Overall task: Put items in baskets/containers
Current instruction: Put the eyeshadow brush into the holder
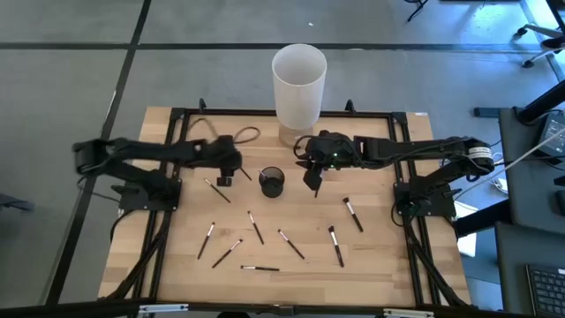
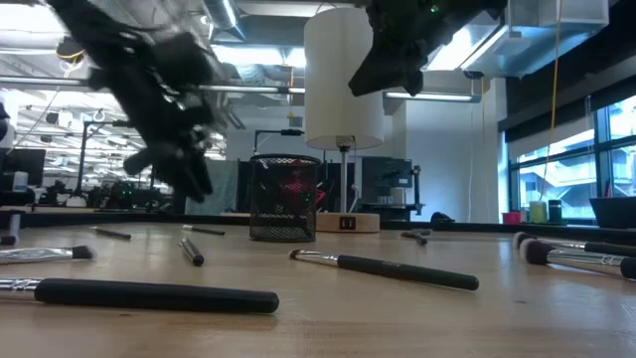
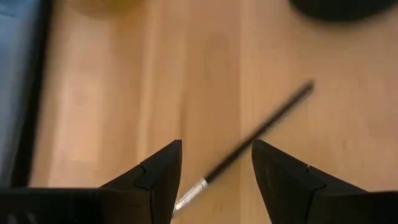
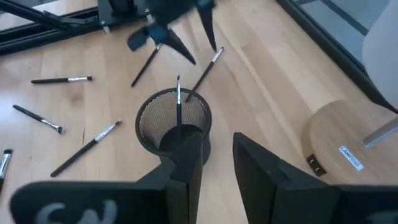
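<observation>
A small dark mesh cup [image 1: 271, 183] stands on the table's middle; it also shows in the low view [image 2: 283, 199]. One dark-handled brush [image 4: 179, 102] stands in the cup [image 4: 152, 130], leaning on its rim. My right gripper [image 4: 214, 140] is open just above and right of the cup [image 1: 314, 184], touching nothing. My left gripper [image 1: 222, 179] is open, left of the cup, pointing down over a brush [image 3: 261, 127] that lies on the table. Its fingers stand on either side of that brush [image 3: 216, 146], apart from it. Several more brushes [image 1: 255, 227] lie flat toward the near edge.
A tall white cylinder [image 1: 298, 84] on a wooden base stands at the far edge behind the cup. A cable loop [image 1: 247, 135] lies at the far left. Loose brushes [image 1: 336, 245] are scattered over the near half. A black frame [image 1: 177, 115] borders the table.
</observation>
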{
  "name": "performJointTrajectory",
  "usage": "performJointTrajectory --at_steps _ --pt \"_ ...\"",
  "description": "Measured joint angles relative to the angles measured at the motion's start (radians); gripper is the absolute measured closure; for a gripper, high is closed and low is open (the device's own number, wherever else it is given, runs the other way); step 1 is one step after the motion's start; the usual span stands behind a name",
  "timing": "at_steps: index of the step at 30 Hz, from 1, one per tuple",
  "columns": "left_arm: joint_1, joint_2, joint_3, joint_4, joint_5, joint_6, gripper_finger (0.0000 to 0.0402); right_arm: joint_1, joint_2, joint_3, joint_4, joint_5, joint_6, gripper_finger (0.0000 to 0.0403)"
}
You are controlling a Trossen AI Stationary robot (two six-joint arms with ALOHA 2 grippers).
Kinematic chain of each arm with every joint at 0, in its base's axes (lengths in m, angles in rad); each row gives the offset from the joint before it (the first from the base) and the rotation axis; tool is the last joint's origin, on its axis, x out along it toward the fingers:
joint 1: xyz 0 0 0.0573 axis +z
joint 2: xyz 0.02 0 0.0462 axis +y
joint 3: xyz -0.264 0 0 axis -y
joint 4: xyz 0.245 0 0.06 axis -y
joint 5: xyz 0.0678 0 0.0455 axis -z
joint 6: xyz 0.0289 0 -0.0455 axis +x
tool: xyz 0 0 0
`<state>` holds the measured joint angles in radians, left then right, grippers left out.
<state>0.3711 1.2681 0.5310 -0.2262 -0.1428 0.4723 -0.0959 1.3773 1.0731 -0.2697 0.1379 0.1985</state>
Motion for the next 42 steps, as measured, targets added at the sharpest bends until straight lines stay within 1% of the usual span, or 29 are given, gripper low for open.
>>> performJointTrajectory --at_steps 3,7,10,12,14,16,19,23,25,27,31,35,37,39,40,42 --pt "0.006 0.126 0.115 -0.163 -0.032 0.071 0.0213 0.003 -0.008 -0.001 -0.008 -0.009 -0.005 0.0313" --pt "0.013 0.232 0.269 -0.375 -0.061 0.091 0.0214 0.003 -0.052 -0.001 -0.083 -0.005 -0.023 0.0313" --pt "0.022 0.271 0.337 -0.435 -0.061 0.131 0.0214 0.008 -0.067 -0.013 -0.119 -0.001 -0.024 0.0313" --pt "0.031 0.287 0.350 -0.430 -0.054 0.188 0.0215 0.015 -0.079 -0.039 -0.108 0.001 -0.024 0.0313" --pt "0.047 0.308 0.350 -0.432 -0.022 0.241 0.0215 0.024 -0.090 -0.075 -0.085 0.001 -0.023 0.0313" --pt "0.067 0.343 0.350 -0.444 -0.010 0.265 0.0215 0.032 -0.105 -0.121 -0.065 0.000 -0.018 0.0313" --pt "0.104 0.394 0.349 -0.470 -0.017 0.274 0.0215 0.042 -0.135 -0.211 0.046 0.000 0.002 0.0313" --pt "0.151 0.432 0.354 -0.474 0.028 0.281 0.0218 0.042 -0.179 -0.313 0.176 0.000 0.014 0.0313" --pt "0.165 0.437 0.354 -0.477 0.047 0.304 0.0229 0.042 -0.190 -0.345 0.200 -0.003 0.021 0.0313" --pt "0.174 0.437 0.353 -0.479 0.065 0.326 0.0251 0.038 -0.202 -0.360 0.207 -0.007 0.028 0.0313" --pt "0.179 0.437 0.352 -0.486 0.085 0.344 0.0316 0.036 -0.210 -0.366 0.209 -0.010 0.033 0.0313" --pt "0.172 0.438 0.352 -0.488 0.069 0.353 0.0380 0.036 -0.210 -0.367 0.208 -0.011 0.037 0.0313" --pt "0.163 0.438 0.352 -0.488 0.051 0.352 0.0390 0.038 -0.210 -0.367 0.206 -0.018 0.038 0.0313" --pt "0.148 0.436 0.352 -0.490 0.009 0.353 0.0388 0.041 -0.210 -0.367 0.207 -0.027 0.047 0.0313" --pt "0.139 0.430 0.350 -0.491 -0.018 0.353 0.0384 0.044 -0.210 -0.367 0.207 -0.028 0.052 0.0313" --pt "0.110 0.410 0.348 -0.494 -0.110 0.353 0.0379 0.050 -0.210 -0.367 0.206 -0.027 0.056 0.0313"
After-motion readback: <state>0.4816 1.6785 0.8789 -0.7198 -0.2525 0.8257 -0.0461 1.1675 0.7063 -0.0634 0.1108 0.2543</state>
